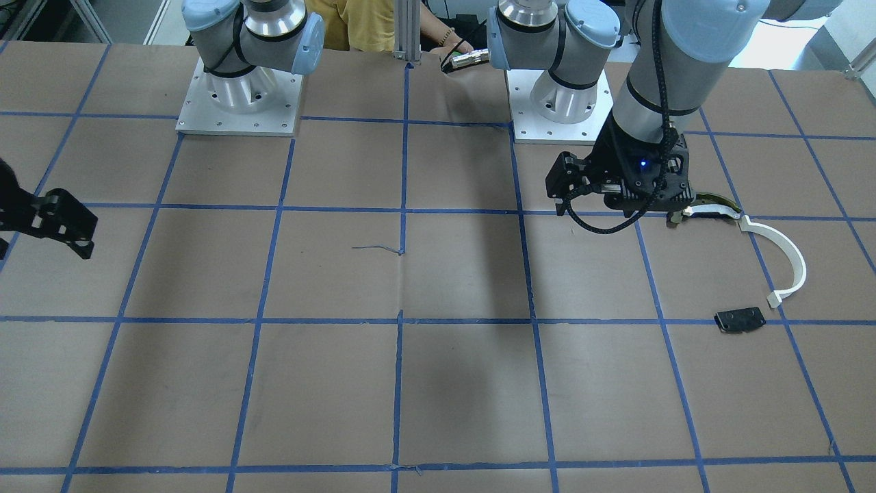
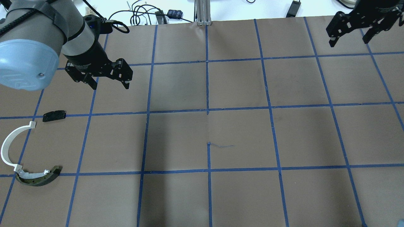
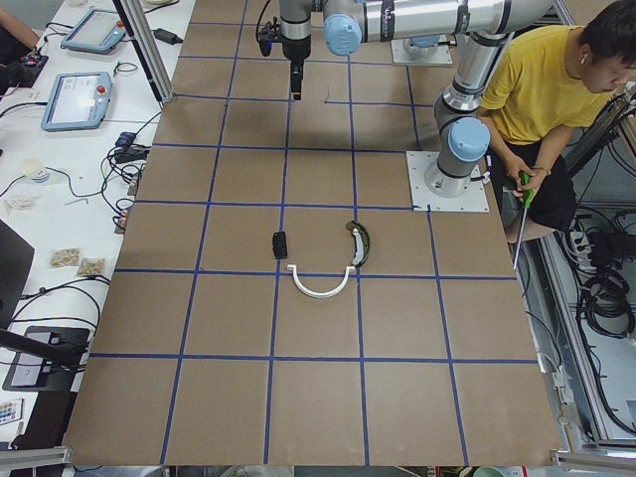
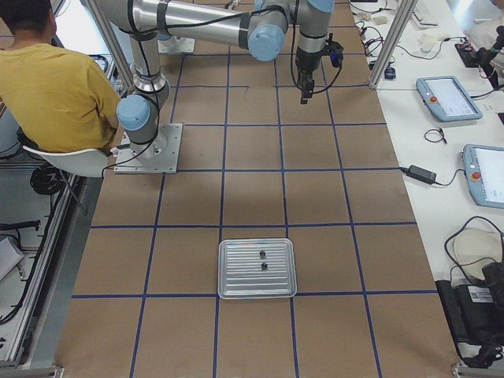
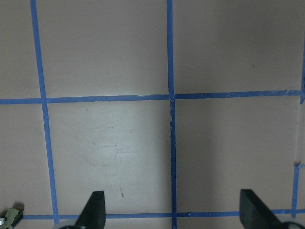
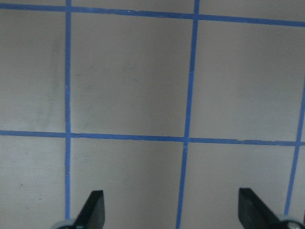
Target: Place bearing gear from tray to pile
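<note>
Tray [image 4: 236,277] holds 2 small dark parts [image 4: 260,253]; L gripper [image 2: 110,86] & R gripper [image 2: 348,39] both wide, empty

Worktop [image 2: 240,135], blue-taped grid. Lower left, overhead: white arc strip [image 2: 2,151], dark curved piece [image 2: 39,181], black plate [image 2: 54,115]. Right-side view, bottom centre: tray [image 4: 236,276].

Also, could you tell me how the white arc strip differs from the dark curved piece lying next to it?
The white arc strip is thin and sweeps about a half circle; the dark curved piece is broader, with a shorter, shallower bend. The strip is plain white; the dark piece carries a cream band on its inner edge. Both lie flat on the table, one end of each close together.
</note>
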